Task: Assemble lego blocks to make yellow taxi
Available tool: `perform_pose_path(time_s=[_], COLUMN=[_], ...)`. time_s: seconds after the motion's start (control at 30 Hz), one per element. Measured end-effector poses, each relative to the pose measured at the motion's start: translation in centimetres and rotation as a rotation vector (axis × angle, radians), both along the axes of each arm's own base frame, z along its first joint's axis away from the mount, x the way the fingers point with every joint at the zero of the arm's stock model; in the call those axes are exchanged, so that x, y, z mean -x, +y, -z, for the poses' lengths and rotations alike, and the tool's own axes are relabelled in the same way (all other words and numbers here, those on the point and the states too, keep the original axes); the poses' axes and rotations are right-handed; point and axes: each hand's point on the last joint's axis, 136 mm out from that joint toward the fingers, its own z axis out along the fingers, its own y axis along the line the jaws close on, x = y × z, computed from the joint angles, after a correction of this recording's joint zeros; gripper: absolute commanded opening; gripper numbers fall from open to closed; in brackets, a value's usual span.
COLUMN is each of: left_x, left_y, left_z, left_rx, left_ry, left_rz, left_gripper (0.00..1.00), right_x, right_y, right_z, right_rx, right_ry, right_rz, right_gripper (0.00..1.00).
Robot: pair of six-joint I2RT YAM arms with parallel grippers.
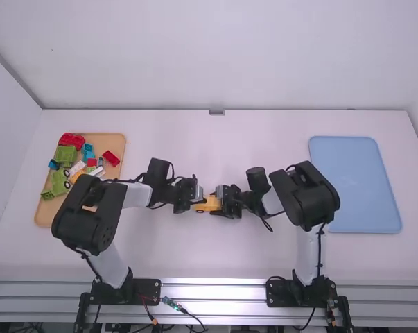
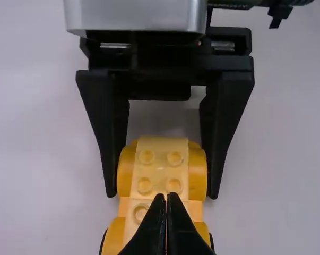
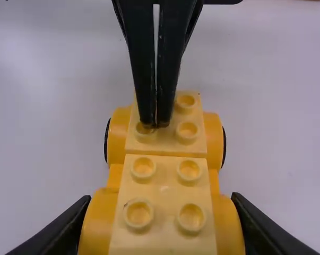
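Mid-frame, high view: yellow taxi build (image 1: 207, 207), glossy plastic w/ bulging sides, dark round wheels, pale top plates w/ paired round studs. R gripper (image 1: 224, 201) clamped on the build's sides; L gripper (image 1: 197, 199) has narrow black tips together, at the top studs. L side of frame: tan tray (image 1: 46, 211), rounded corners, w/ mixed plastic bricks (image 1: 111, 158). R side: smooth blue tray (image 1: 354, 182), also round-cornered.

Yellow on yellow – the taxi (image 3: 166, 192)
Pale-yellow plates (image 3: 165, 139), orange-yellow fenders (image 3: 119, 134), black tyres (image 3: 224, 144); white table (image 1: 195, 257), plain light-blue tray (image 1: 354, 184), tan tray (image 1: 120, 141) – red, green, blue and white blocks (image 1: 111, 158)
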Motion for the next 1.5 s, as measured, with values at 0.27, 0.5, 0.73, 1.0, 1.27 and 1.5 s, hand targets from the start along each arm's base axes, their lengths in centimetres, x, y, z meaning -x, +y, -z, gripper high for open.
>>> perform_pose_path(time_s=[0.27, 0.5, 0.73, 1.0, 1.27, 1.5], left_x=[0.0, -0.1, -0.7, -1.2, -6.2, -6.8], left_y=[0.1, -0.3, -0.4, 1.6, 5.6, 8.7], left_z=[0.2, 0.7, 0.6, -2.7, -17.9, -17.1], left_rx=[0.016, 0.043, 0.060, 0.015, -0.004, -0.149], left_ry=[0.028, 0.081, 0.164, 0.209, -0.125, -0.045], left_rz=[-0.047, -0.040, -0.035, -0.067, -0.204, -0.372], left_gripper=[0.02, 0.02, 0.02, 0.02, 0.02, 0.09], right_x=[-0.1, -0.2, -0.4, -0.1, -0.5, -1.2], right_y=[0.0, -0.1, -0.2, 0.2, 0.2, 0.2], right_z=[0.0, 0.0, 0.0, 0.0, 0.0, 0.2], right_rx=[-0.001, 0.000, 0.003, 0.002, 0.009, 0.032], right_ry=[-0.005, 0.011, 0.011, -0.009, -0.028, -0.023], right_rz=[0.001, 0.012, 0.024, 0.001, 0.011, 0.029], right_gripper=[0.40, 0.40, 0.40, 0.39, 0.49, 0.56])
